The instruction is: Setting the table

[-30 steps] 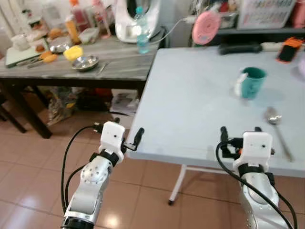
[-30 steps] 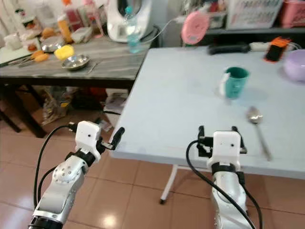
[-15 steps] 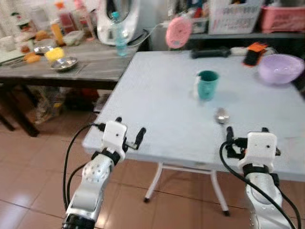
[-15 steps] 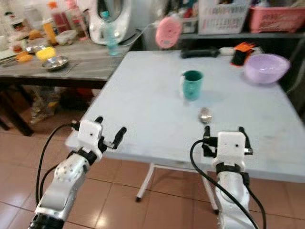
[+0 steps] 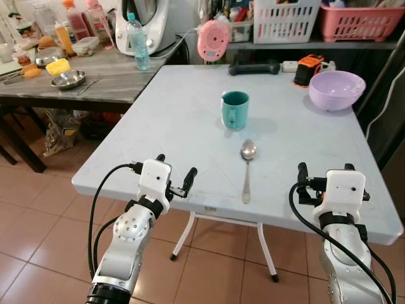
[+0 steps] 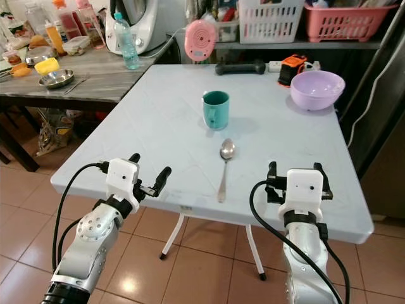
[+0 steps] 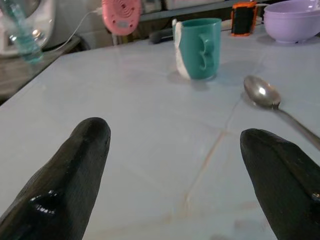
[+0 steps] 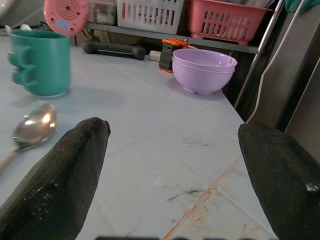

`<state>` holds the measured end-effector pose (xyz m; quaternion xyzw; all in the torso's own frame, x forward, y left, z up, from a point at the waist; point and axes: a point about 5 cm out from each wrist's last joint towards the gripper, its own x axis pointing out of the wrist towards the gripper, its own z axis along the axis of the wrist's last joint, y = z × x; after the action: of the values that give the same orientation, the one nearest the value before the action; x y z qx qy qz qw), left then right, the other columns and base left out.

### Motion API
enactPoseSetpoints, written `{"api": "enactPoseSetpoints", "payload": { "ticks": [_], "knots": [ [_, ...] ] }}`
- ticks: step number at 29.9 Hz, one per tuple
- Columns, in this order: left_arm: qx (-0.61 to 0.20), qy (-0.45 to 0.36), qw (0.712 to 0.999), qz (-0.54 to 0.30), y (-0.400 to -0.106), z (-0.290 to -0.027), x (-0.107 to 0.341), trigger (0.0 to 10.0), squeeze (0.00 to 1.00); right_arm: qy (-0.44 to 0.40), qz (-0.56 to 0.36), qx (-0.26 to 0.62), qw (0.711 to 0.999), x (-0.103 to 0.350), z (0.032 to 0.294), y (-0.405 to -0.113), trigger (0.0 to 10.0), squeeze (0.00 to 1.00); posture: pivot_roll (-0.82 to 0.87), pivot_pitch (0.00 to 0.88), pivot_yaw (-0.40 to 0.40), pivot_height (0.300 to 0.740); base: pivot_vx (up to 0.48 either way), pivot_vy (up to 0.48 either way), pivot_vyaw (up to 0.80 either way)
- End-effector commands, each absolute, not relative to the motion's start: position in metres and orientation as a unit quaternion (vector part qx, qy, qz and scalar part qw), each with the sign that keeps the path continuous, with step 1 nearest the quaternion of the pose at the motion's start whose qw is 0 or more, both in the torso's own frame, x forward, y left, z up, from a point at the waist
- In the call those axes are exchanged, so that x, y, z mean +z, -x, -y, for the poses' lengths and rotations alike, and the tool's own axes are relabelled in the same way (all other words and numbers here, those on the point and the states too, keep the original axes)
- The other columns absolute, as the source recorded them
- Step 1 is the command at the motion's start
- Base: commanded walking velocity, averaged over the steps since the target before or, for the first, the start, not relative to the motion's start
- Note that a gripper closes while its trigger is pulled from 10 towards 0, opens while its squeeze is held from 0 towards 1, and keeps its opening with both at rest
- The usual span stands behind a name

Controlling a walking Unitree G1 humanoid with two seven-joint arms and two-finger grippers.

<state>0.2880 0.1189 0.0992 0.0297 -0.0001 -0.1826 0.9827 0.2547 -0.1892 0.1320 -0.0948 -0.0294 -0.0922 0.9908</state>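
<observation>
We stand at the near edge of a pale blue table (image 5: 190, 114), both arms raised over it. Our left tool (image 5: 174, 177) hovers above the near left corner, its two black fingers (image 7: 75, 170) spread apart and holding nothing. Our right tool (image 5: 324, 174) hovers above the near right edge, fingers likewise spread and empty.

At the table's middle stands a teal mug (image 5: 235, 110); we cannot see inside it from here, and something white on its left side is too small to identify. Just near of the mug lies a metal spoon (image 5: 247, 166), bowl toward the mug and handle pointing toward us, between the two tools. At the far right sits a lilac bowl (image 5: 336, 90); the right wrist view suggests two bowls stacked, and their inside is hidden. Beside it rests an orange and black object (image 5: 305, 68) we cannot identify, and a dark bar-shaped object (image 5: 253, 67) lies along the far edge near a round pink device (image 5: 213, 39).

To the far left, a wooden side table (image 5: 95, 76) holds a water bottle (image 5: 135, 42), a steel dish (image 5: 68, 79) and other cluttered items, partly cut off.
</observation>
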Motion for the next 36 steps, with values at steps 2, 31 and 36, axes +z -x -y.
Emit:
{"api": "enactPoseSetpoints", "payload": {
  "ticks": [2,31,36],
  "knots": [
    [-0.159,-0.034,0.987,-0.001,-0.286,-0.131,0.097,10.0,0.0,0.09,0.02,-0.065,0.994,0.13,0.179,-0.261,10.0,0.0,-0.12,0.014,0.056,0.74,0.0,0.0,0.0],
    [-0.222,0.008,0.975,-0.002,-0.278,-0.119,0.096,10.0,0.0,-0.003,-0.012,-0.032,0.999,0.124,0.148,-0.294,10.0,0.0,-0.12,0.017,0.06,0.74,0.0,0.0,0.0],
    [-0.274,0.008,0.962,0.005,-0.275,-0.114,0.1,10.0,0.0,-0.024,-0.038,-0.013,0.999,0.117,0.134,-0.3,10.0,0.0,-0.12,0.015,0.061,0.74,0.0,0.0,0.0]
  ]
}}
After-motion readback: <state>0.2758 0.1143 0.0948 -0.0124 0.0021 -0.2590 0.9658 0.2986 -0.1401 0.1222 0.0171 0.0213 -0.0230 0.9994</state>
